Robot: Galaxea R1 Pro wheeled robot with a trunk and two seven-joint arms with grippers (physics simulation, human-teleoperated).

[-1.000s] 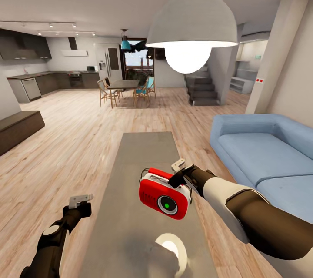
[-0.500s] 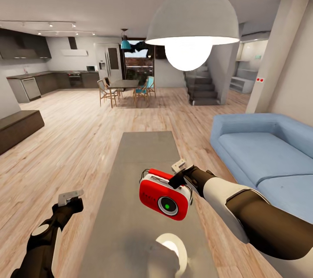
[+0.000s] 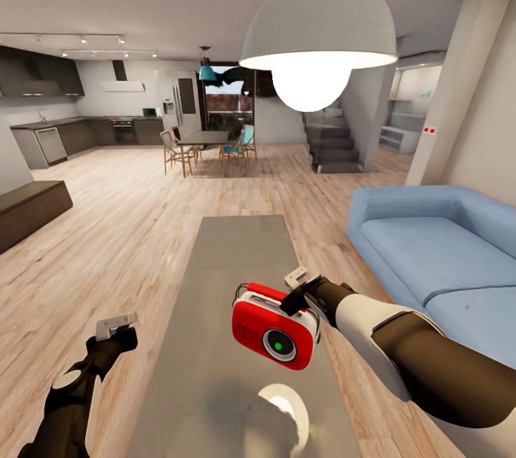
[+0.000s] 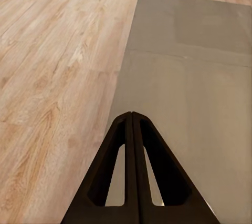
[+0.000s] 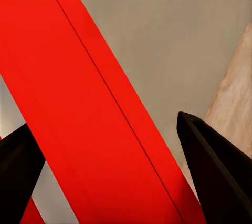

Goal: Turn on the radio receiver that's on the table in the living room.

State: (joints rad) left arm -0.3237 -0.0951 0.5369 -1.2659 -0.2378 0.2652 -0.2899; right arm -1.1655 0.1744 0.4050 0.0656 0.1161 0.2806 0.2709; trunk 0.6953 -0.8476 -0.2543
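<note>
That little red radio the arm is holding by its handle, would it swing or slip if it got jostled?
Probably it would swing: the radio hangs tilted from its thin handle, body below the right pincer. It looks like a stiff, smooth shell, so perhaps slippery. In the wrist view the pincer's fingers stand wide of the red bar, so the hold seems loose.

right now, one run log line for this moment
radio receiver: hanging above table, dial lit green | right gripper: open around red handle | left gripper: shut, beside table

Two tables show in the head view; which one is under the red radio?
The long grey coffee table directly in front of the robot, beside the blue sofa; the radio hangs above its near end. The other is the distant dining table ringed by chairs.
</note>
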